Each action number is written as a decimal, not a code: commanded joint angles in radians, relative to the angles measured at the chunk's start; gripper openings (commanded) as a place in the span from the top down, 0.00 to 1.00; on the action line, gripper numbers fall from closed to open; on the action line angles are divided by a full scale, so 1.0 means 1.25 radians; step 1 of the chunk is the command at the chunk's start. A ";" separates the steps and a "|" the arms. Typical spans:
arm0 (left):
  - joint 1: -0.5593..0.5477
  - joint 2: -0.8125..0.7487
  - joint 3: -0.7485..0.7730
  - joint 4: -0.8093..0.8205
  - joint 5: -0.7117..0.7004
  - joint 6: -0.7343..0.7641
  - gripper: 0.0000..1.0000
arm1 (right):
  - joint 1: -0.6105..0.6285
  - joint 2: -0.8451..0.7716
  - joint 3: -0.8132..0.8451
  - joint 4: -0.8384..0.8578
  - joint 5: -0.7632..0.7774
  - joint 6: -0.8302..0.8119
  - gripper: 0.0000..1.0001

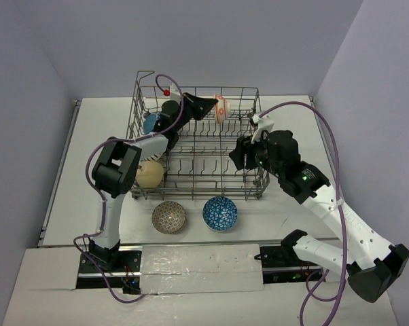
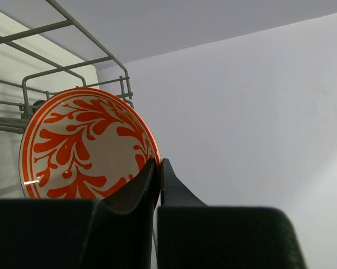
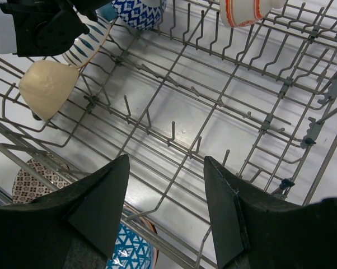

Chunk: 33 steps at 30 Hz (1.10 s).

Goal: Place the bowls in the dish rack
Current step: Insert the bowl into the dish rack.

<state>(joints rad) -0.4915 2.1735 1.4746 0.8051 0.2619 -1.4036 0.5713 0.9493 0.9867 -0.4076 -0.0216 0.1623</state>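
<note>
Left gripper (image 2: pixel 159 163) clamps the orange bowl (image 2: pixel 84 145) by its rim, on edge (presumably to slot between tines), at the dish rack (image 1: pixel 191 163) far edge. Right gripper (image 3: pixel 165 162): released, empty.

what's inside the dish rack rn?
In the dish rack: cream bowl, blue bowl, orange-patterned bowl clamped in the left gripper. A teal-striped bowl is mostly covered by the left arm; whatever else lies beneath is hidden.
</note>
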 commanded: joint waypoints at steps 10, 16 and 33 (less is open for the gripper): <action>0.003 -0.066 -0.009 -0.039 -0.024 0.023 0.92 | -0.005 0.000 0.006 0.028 -0.023 -0.012 0.37; 0.007 -0.069 -0.010 -0.068 -0.029 0.039 1.00 | -0.005 -0.005 0.001 0.034 -0.027 -0.012 0.37; 0.010 0.030 0.148 -0.156 0.150 0.077 1.00 | -0.004 0.004 -0.001 0.034 -0.027 -0.014 0.37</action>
<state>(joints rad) -0.4778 2.1937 1.6184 0.5938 0.3809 -1.3190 0.5713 0.9546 0.9867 -0.4046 -0.0509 0.1585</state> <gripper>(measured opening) 0.036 0.632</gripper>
